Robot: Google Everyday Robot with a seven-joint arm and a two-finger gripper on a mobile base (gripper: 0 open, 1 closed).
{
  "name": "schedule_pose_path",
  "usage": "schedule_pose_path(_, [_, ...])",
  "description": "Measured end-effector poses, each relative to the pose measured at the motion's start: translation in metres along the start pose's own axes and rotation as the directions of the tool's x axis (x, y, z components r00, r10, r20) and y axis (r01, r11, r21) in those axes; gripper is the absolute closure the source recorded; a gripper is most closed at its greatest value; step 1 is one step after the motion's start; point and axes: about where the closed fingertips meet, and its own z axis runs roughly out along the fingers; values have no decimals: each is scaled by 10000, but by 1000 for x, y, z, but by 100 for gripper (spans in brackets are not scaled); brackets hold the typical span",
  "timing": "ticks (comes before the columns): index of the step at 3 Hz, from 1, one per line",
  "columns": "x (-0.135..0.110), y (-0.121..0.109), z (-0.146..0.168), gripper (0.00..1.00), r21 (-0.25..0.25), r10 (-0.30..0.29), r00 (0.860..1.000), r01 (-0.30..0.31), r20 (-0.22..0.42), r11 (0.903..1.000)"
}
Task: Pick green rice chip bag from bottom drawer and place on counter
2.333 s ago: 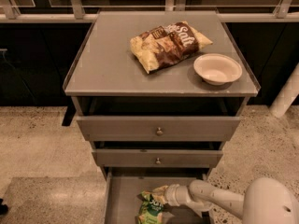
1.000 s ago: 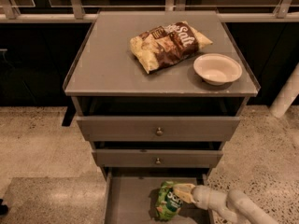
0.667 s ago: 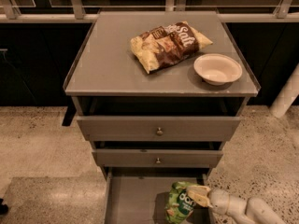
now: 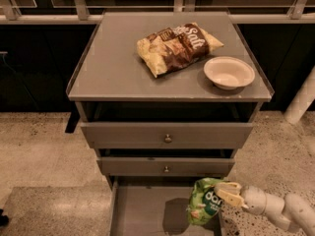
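The cream gripper, near right over the plain grey bottom drawer, pinches the green rice chip bag, which is bright green with white lettering and pale chip pictures. The counter is flat grey, bearing a brown-and-cream chip bag with white lettering and an off-white bowl. The floor is speckled beige.

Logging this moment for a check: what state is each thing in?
gripper: at right of bottom drawer, shut on green rice chip bag
green rice chip bag: held above drawer floor
bottom drawer: open
bowl: upright, empty
Salt chip bag: lying on counter
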Motion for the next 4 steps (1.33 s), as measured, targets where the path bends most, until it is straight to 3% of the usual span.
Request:
schedule_pose_path(1, [-50, 1, 18, 100, -1145, -437, 9988, 459, 215, 9924])
schedule_pose_path(3, [-49, 4, 20, 100, -1251, -347, 9991, 374, 233, 9914])
schedule_pose_path(4, [-81, 25, 46, 100, -1774, -874, 9956, 800, -342, 9809])
